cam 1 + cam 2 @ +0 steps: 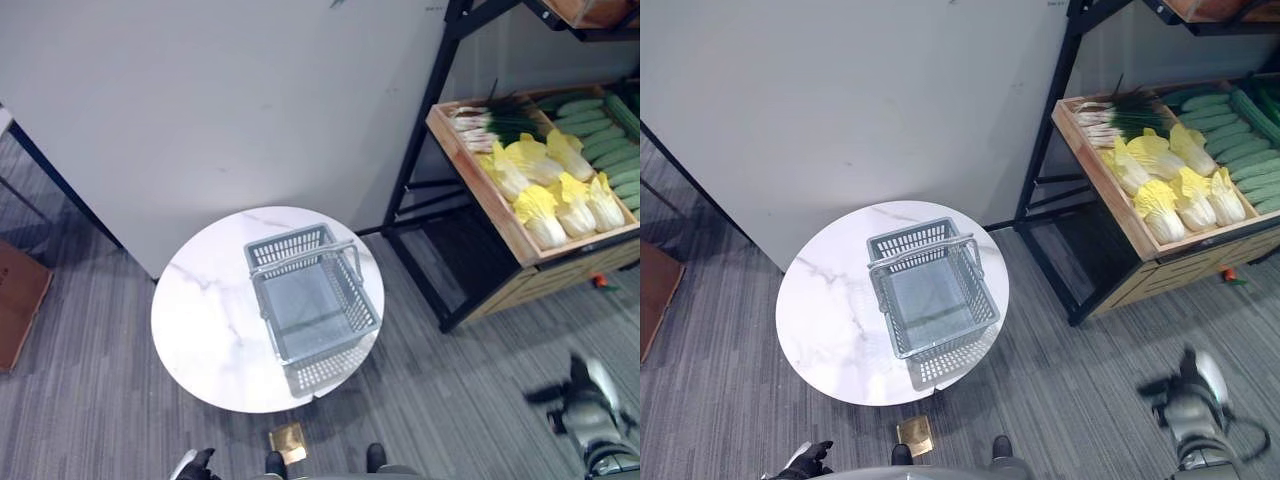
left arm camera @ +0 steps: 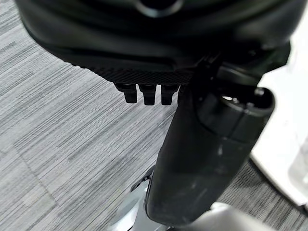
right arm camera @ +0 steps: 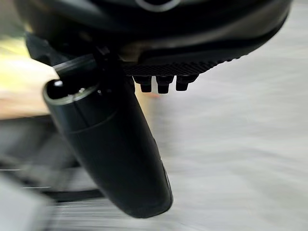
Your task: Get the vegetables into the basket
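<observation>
Basket (image 1: 312,305) is set empty on the table (image 1: 205,320), vegetables (image 1: 560,185) well apart on the shelf (image 1: 480,190); left hand (image 2: 149,94) and right hand (image 3: 163,83) are held low, fingers spread wide, nothing gripped, so a long reach risks bumping the rack.

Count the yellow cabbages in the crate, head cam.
6 visible: cabbages in two rows in the wooden crate on the shelf, between the scallions and the cucumbers. More may be hidden beneath.
</observation>
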